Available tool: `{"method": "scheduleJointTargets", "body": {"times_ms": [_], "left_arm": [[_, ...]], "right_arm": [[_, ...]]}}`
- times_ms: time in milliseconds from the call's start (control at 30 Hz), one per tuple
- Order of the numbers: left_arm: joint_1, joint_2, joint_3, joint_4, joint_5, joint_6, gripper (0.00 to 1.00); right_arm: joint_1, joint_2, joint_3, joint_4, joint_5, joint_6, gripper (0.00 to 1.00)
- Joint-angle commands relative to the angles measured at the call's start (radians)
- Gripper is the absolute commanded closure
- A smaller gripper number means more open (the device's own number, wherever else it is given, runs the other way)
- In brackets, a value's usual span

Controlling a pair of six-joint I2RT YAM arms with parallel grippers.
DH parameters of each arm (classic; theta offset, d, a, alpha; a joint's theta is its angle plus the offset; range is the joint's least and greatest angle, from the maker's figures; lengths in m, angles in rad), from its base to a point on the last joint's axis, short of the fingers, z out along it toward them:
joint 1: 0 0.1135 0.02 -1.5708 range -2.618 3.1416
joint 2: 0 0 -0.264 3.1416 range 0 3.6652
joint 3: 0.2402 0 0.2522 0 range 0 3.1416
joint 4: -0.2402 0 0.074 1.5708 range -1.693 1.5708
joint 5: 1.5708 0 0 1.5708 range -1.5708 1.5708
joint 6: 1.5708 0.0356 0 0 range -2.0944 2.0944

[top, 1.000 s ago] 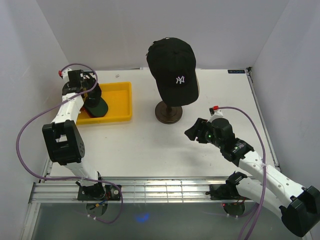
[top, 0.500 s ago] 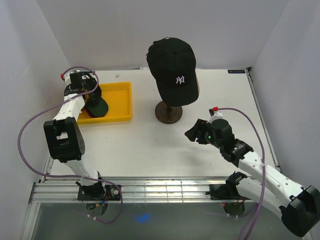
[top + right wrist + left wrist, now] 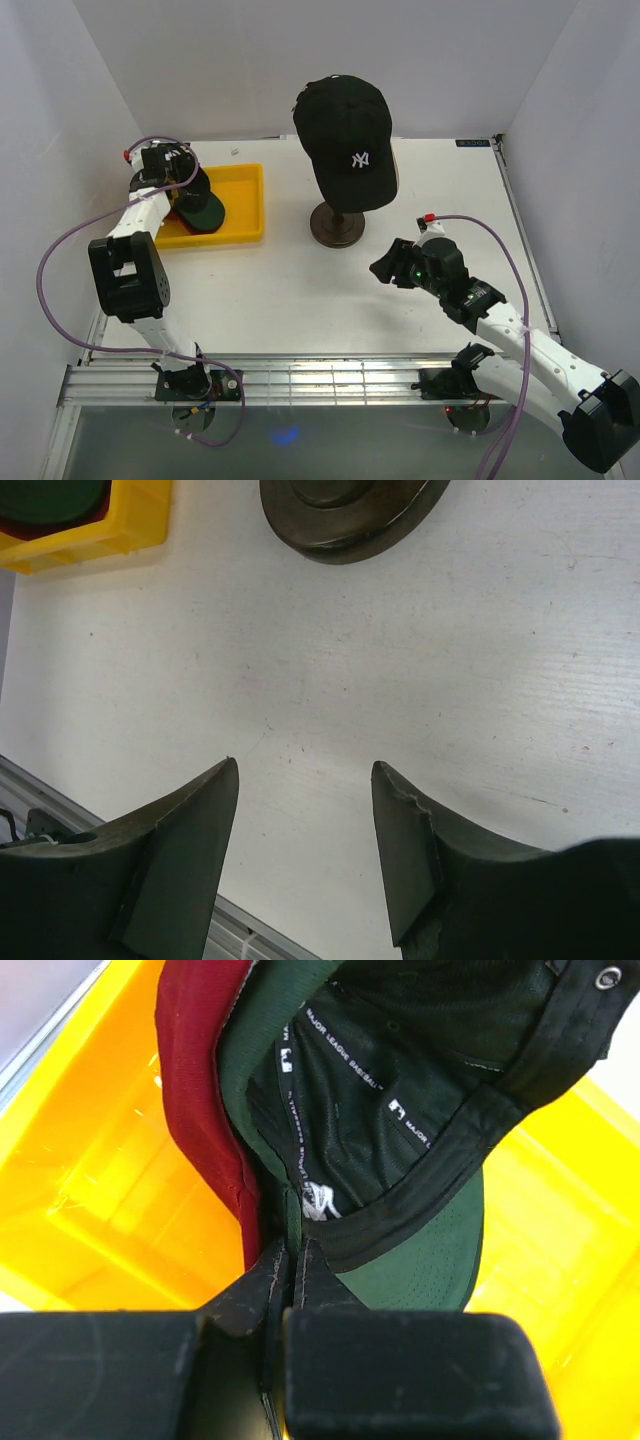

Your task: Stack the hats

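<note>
Over the yellow tray [image 3: 246,234], my left gripper [image 3: 184,186] is shut on the rim of a dark green hat [image 3: 207,209]. In the left wrist view the gripper [image 3: 290,1260] pinches the green hat [image 3: 425,1255] at the edge of its crown, its black lining facing me. A red hat [image 3: 200,1100] lies against it in the tray, showing as a red edge [image 3: 176,214] from above. A black NY hat [image 3: 347,135] sits on the mannequin head at the back centre. My right gripper [image 3: 386,268] hovers open over bare table, its fingers [image 3: 190,850] holding nothing.
The mannequin's dark round stand base [image 3: 337,226] rests on the table just beyond my right gripper and shows in the right wrist view as the base [image 3: 350,510]. The tray corner [image 3: 95,540] appears there too. White walls enclose the table.
My left gripper has closed on the green hat's rim, and the hat has tipped up slightly in the tray, showing more red beneath. The right arm has stayed put.
</note>
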Motion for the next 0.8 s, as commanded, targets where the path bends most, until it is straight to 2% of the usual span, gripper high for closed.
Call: {"method": "scheduleJointTargets", "body": {"times_ms": [0, 467, 767], "left_arm": [[0.000, -0.017, 0.049, -0.022, 0.058, 0.013, 1.00], [-0.001, -0.112, 0.184, -0.108, 0.170, 0.051, 1.00], [-0.003, -0.200, 0.205, -0.135, 0.245, 0.038, 1.00]], "right_arm": [[0.000, -0.006, 0.030, 0.036, -0.004, -0.043, 0.39], [0.000, -0.048, 0.081, 0.033, 0.005, -0.144, 0.40], [0.000, -0.132, 0.119, 0.050, -0.030, -0.236, 0.39]]}}
